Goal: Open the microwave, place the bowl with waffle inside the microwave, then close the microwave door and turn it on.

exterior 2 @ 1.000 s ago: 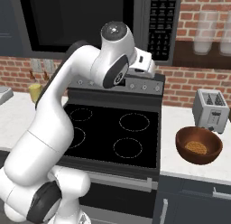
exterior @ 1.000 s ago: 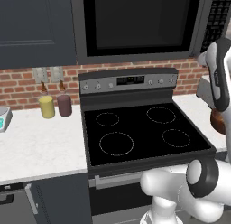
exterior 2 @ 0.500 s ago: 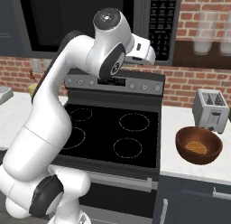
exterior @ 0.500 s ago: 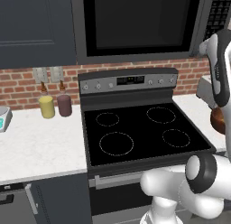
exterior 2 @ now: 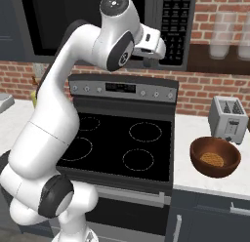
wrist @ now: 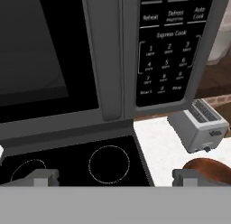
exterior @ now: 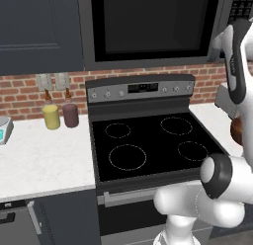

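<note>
Take the stove [exterior 2: 124,141] as your landmark. The microwave [exterior: 148,26] hangs directly above it, and the microwave door [wrist: 49,56] is shut, its black glass window dark. The door's vertical bar handle [wrist: 106,56] runs along the window's right edge, and the button keypad [wrist: 169,47] sits just right of that handle.

Your gripper [exterior 2: 155,50] is raised well above the stove's back right corner, level with the lower part of the microwave and in front of the keypad strip. From the hand camera you look straight at the handle and keypad, with the two finger tips [wrist: 43,177] set wide apart at the bottom of the view, so the pincer is released and holds nothing.

The bowl [exterior 2: 215,156] rests on the white counter [exterior 2: 195,175] just right of the stove, with the waffle [exterior 2: 213,160] lying flat inside it. A silver toaster [exterior 2: 228,119] stands behind the bowl, near the brick wall (close to the bowl, though you cannot tell whether they touch).

On the counter left of the stove, a yellow jar [exterior: 51,116] and a dark maroon jar [exterior: 70,114] stand side by side against the brick.
</note>
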### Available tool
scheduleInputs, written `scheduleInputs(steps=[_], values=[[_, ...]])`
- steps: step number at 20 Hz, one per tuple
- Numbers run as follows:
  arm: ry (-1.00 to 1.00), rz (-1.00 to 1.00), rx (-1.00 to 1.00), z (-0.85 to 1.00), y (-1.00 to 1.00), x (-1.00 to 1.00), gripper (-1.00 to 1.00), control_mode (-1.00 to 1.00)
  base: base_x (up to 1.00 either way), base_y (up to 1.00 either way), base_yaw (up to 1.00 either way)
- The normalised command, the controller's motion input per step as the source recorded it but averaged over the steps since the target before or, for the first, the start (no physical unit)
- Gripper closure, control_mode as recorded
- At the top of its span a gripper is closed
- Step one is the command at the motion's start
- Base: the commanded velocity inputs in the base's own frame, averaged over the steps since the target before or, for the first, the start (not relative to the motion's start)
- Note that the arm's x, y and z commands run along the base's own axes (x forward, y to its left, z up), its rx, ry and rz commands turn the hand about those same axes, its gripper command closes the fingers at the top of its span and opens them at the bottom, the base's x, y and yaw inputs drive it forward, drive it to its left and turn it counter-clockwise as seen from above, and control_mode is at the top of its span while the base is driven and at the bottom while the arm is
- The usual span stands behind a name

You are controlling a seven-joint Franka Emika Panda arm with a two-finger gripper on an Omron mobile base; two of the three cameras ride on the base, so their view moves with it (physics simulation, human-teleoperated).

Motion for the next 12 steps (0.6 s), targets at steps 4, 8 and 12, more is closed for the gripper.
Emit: scheduleInputs(steps=[4, 8, 12], values=[[-0.05, 0.0, 0.0, -0.09, 0.25, 0.38, -1.0, -1.0, 0.0, 0.0, 0.0], [-0.02, 0.0, 0.02, -0.11, 0.0, 0.4, -1.0, -1.0, 0.0, 0.0, 0.0], [-0.02, 0.02, 0.0, -0.21, -0.01, 0.31, -1.0, -1.0, 0.0, 0.0, 0.0]])
